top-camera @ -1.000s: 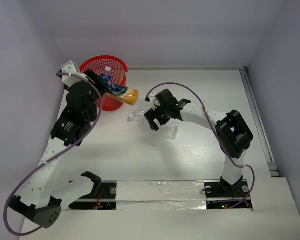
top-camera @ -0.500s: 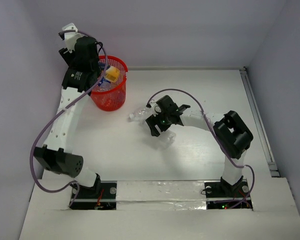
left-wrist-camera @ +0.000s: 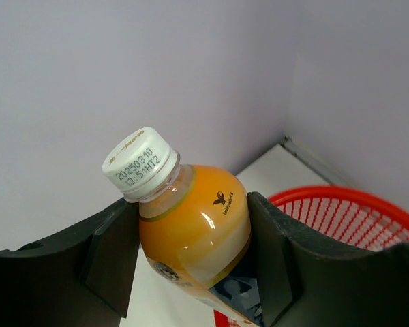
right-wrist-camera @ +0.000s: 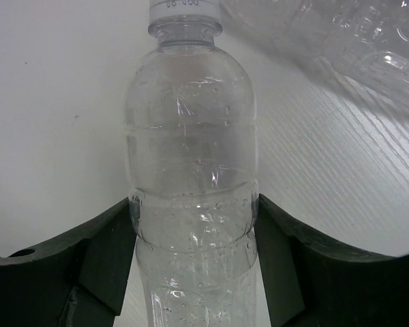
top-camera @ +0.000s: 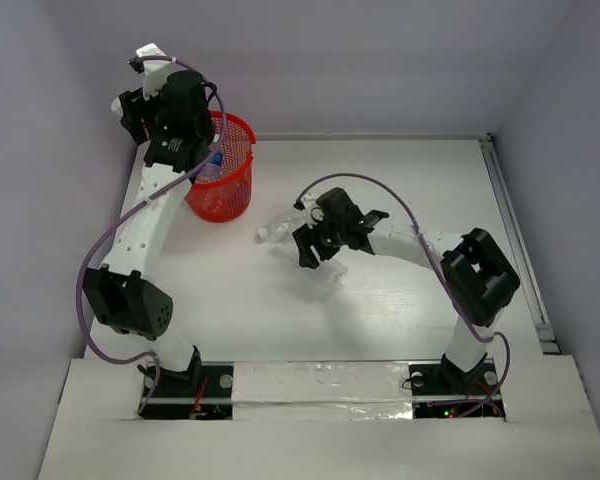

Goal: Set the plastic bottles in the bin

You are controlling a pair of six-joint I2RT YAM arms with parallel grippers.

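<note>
Bottom edge of the top view: the left arm's base (top-camera: 170, 385) and the right arm's base (top-camera: 460, 378) are seen bolted side by side along the near edge of the white table (top-camera: 410, 180).
Middle of the table: the right gripper (right-wrist-camera: 194, 259) is lowered over a clear bottle (right-wrist-camera: 191, 170) that lies flat on the surface, cap toward the top of the wrist frame.
Right claw: its dark fingers (right-wrist-camera: 105, 262) are set on either side of the clear bottle, close against its walls; it is clamped.
Just beyond: a second clear bottle (right-wrist-camera: 341, 48) is seen lying at a slant in the upper right of the right wrist frame.
Upper left of the top view: the bin (top-camera: 230, 195) is stood on the table near the far left corner.
Above the bin's left rim: the left gripper (left-wrist-camera: 191, 252) is raised high, close to the walls.
Left claw: clenched on an orange bottle (left-wrist-camera: 194, 225), which is held tilted, white cap to the upper left; the bin's red rim is seen below, at lower right.
</note>
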